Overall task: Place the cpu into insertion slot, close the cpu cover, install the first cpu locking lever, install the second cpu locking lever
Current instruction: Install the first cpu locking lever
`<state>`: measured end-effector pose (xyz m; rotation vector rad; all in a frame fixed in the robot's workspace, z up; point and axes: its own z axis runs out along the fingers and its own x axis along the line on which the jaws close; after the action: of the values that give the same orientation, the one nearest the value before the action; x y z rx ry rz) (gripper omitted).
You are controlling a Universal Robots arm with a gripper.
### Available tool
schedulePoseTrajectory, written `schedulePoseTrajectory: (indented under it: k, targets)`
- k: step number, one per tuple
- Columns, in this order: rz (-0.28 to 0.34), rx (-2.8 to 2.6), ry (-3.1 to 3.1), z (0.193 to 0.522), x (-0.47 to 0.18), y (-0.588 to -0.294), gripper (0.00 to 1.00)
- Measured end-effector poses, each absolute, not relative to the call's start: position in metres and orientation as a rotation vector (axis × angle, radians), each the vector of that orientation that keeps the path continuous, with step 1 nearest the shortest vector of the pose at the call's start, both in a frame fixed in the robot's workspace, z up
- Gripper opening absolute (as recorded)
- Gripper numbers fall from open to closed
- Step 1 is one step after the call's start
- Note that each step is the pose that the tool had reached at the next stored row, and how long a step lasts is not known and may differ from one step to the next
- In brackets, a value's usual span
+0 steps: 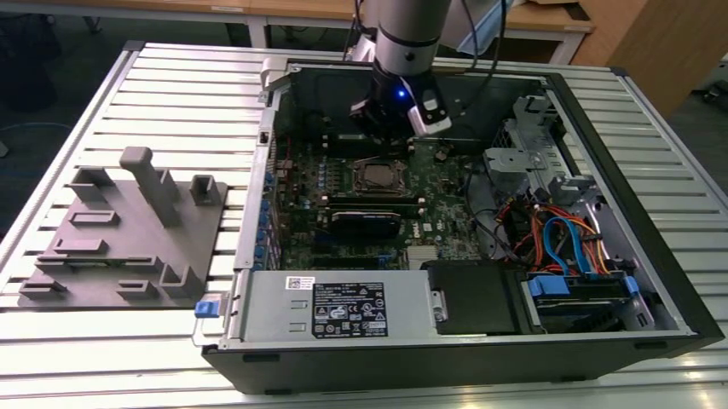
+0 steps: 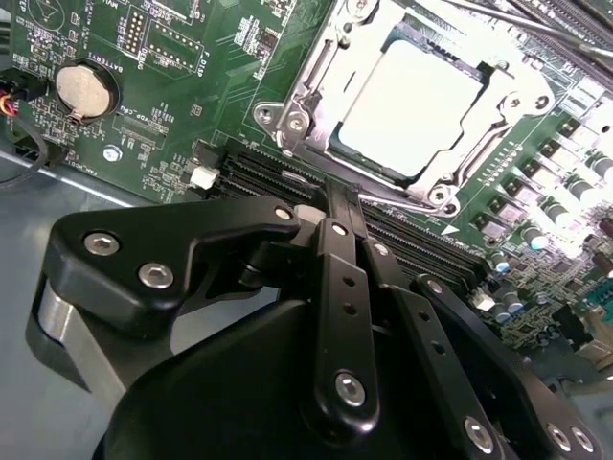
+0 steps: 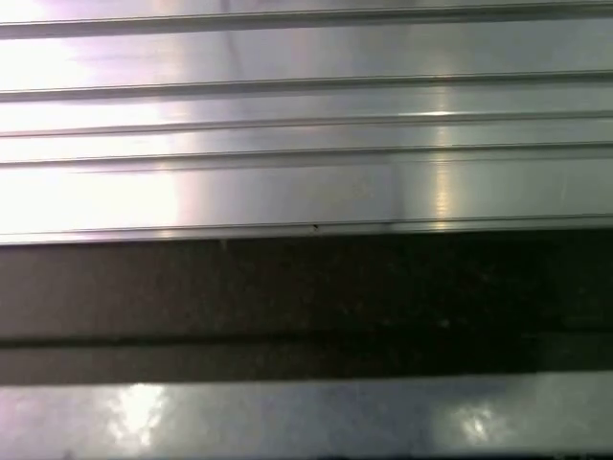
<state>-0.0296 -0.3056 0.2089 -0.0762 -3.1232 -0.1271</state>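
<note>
In the second wrist view the cpu (image 2: 412,101) lies flat in the insertion slot (image 1: 377,176), its metal top glaring bright. The silvery cpu cover (image 2: 326,62) sits down around it as a frame. A thin metal lever (image 2: 426,203) runs along the socket edge closest to my fingers. My gripper (image 2: 347,196) is shut, its black fingers pressed together with the tips right at that edge of the socket. Nothing shows between the fingers. In the exterior view the gripper (image 1: 393,135) hangs inside the open computer case, just behind the socket.
Long black memory slots (image 2: 254,177) and a coin cell (image 2: 84,86) lie beside the socket. The case holds a power supply (image 1: 336,308), black modules (image 1: 364,223), a drive cage (image 1: 534,158) and cables (image 1: 557,243). A grey fixture (image 1: 125,230) stands on the slatted table (image 3: 306,182).
</note>
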Motion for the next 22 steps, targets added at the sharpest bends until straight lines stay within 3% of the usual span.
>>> schedulePoseTrajectory:
  k: [22]
  targets:
    - [-0.127,-0.083,-3.123,0.2025,-0.0252,-0.3056,0.10]
